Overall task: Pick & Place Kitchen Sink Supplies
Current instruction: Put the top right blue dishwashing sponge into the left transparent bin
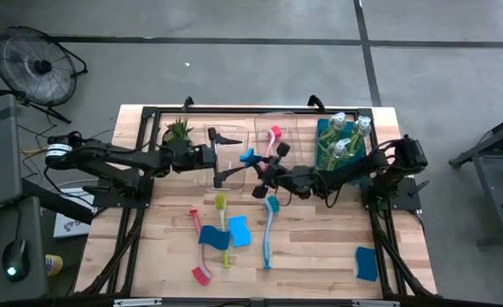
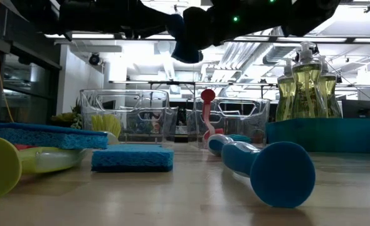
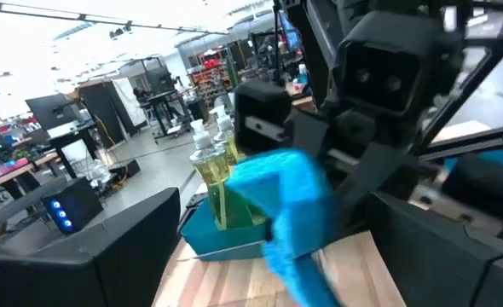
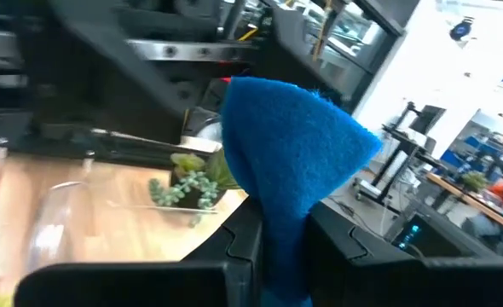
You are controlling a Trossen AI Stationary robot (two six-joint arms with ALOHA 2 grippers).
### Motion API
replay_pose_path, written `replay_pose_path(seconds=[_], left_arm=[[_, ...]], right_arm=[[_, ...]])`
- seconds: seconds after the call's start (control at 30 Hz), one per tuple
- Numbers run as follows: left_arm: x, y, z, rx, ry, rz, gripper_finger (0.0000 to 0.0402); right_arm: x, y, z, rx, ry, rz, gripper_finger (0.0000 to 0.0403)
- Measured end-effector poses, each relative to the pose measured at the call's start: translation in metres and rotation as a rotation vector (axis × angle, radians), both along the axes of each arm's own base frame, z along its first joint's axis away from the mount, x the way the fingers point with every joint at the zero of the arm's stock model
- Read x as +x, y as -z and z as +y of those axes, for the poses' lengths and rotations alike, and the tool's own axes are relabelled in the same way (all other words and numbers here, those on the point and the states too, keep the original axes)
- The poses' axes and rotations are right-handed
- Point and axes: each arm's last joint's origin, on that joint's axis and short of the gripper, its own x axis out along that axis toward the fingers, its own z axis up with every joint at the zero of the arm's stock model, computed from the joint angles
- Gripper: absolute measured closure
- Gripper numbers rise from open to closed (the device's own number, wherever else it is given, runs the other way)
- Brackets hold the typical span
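A blue sponge (image 1: 248, 157), pinched folded in the right claw (image 1: 257, 162), hangs in the air over the clear bins (image 1: 234, 136), likely for dropping in. The left claw (image 1: 222, 158) gapes wide beside it, empty. On the table (image 1: 320, 247) lie three more sponges and three brushes; three soap bottles (image 1: 345, 136) stand in the teal bin (image 1: 321, 153).
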Motion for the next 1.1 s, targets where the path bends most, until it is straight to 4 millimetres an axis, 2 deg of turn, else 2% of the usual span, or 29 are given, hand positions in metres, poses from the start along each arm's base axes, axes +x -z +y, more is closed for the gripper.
replay_pose_path(seconds=[0.53,0.87,0.97,1.1], left_arm=[[0.001,-0.003,0.0,-0.035,-0.007,-0.045,0.0035],[0.022,-0.007,0.001,-0.04,0.019,-0.03,0.0036],[0.023,-0.007,0.002,-0.041,0.019,-0.025,0.0048],[0.023,-0.006,0.002,-0.052,0.019,-0.013,0.0088]], right_arm=[[0.003,-0.006,-0.017,0.002,-0.07,-0.068,0.0353],[0.002,-0.004,-0.018,0.003,-0.053,-0.045,0.0353],[0.002,-0.004,-0.017,0.0,-0.048,-0.04,0.0353],[0.002,-0.003,-0.017,-0.002,-0.048,-0.036,0.0353]])
